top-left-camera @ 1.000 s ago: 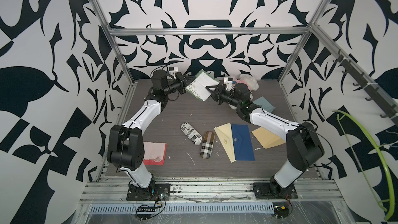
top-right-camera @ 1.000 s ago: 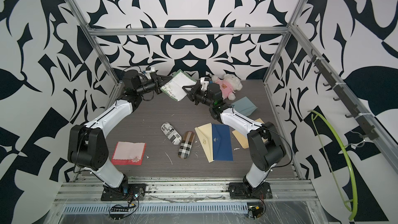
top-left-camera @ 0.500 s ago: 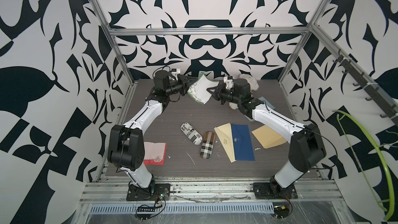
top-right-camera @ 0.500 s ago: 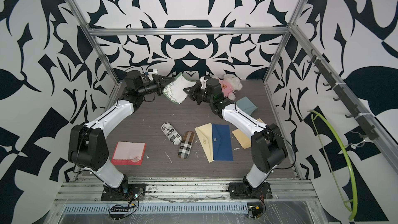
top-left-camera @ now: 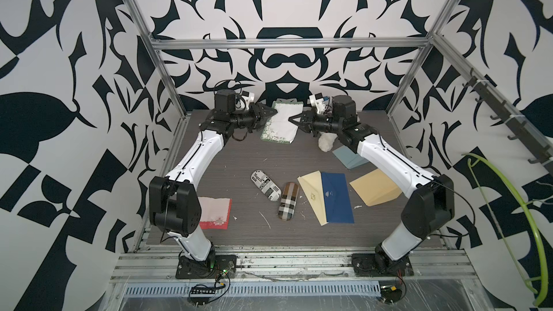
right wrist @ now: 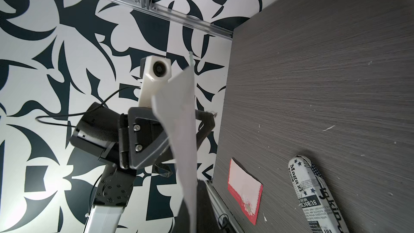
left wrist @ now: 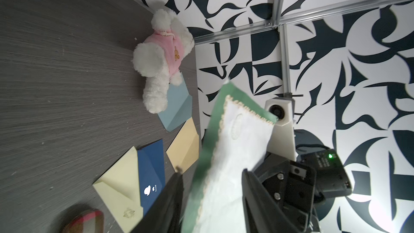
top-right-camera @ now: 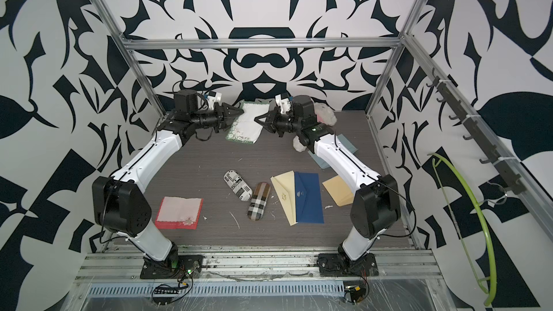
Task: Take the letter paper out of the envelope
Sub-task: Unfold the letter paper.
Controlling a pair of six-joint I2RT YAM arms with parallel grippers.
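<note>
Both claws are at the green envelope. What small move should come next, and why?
Probably close the left claw on the green edge of the envelope alone: it stands open around that edge, while the right claw is shut on the white paper, not yet drawn out.

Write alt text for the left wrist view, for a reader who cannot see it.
A green envelope with lace-edged white letter paper against it hangs between the open jaws of the left gripper, with the right gripper facing from beyond. On the grey table lie a white plush toy and four more envelopes.
</note>
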